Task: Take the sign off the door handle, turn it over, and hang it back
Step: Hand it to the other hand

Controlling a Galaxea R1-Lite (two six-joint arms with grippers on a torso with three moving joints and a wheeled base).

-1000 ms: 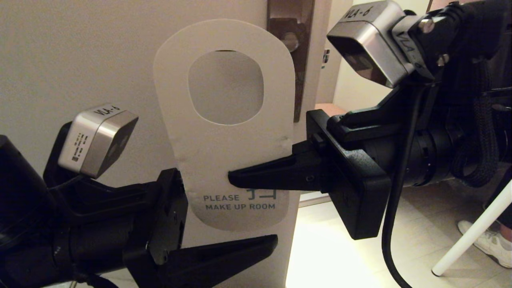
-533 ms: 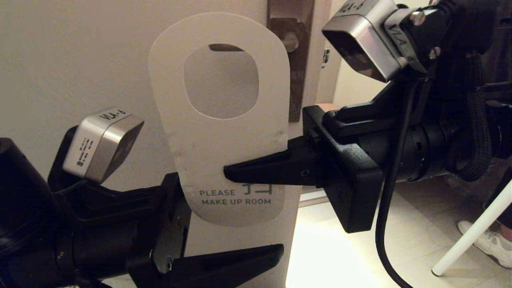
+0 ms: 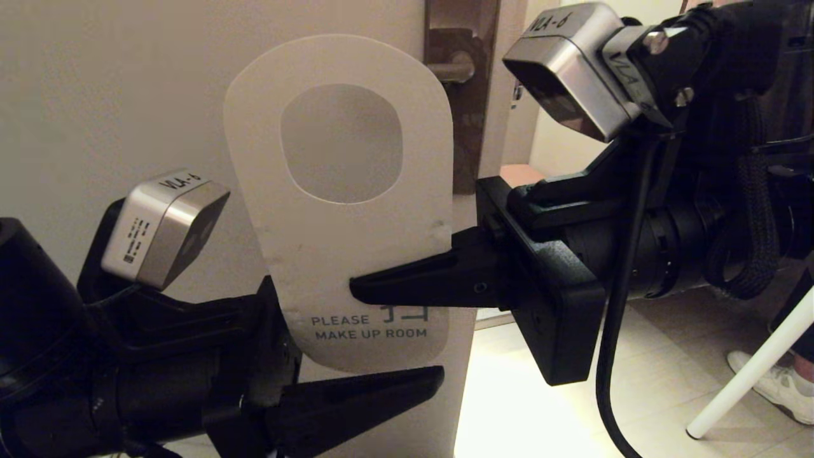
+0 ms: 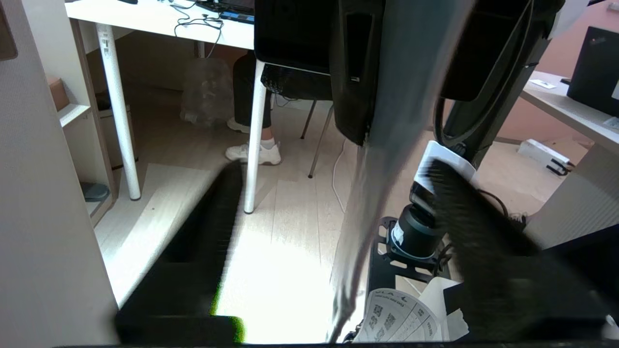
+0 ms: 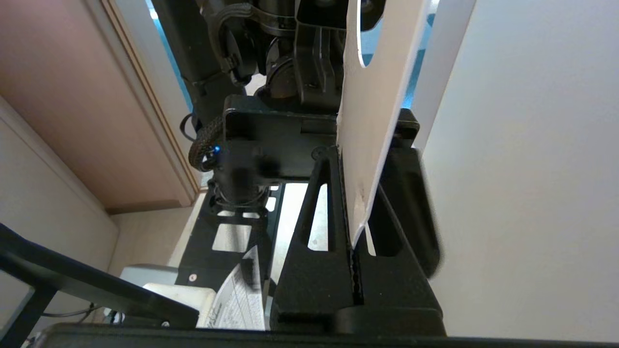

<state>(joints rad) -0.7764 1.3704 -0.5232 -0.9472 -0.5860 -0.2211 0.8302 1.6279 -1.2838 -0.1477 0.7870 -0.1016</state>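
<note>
The sign (image 3: 343, 254) shows its pale grey "PLEASE MAKE UP ROOM" side, upright before the door. My right gripper (image 3: 356, 289) is shut on its right edge above the text, and the right wrist view shows the card (image 5: 377, 96) pinched between the fingers (image 5: 314, 227). Only bare door shows through the sign's hole. The door handle (image 3: 453, 69) shows as a short stub by the sign's upper right, on its dark plate (image 3: 469, 133). My left gripper (image 4: 333, 166) is open around the sign's lower end (image 4: 367, 217), with one finger (image 3: 362, 394) below the card.
The pale door (image 3: 127, 95) is close behind the sign, with its edge at the right. Beyond it are light floor, a white table leg (image 3: 750, 375) and a person's shoe (image 3: 785, 391). The left wrist view shows another table leg (image 4: 254, 135) and a chair.
The right gripper has carried the sign left and a little down. The lever that showed at the top of the hole no longer shows there. The left gripper has risen towards the sign's lower end.
</note>
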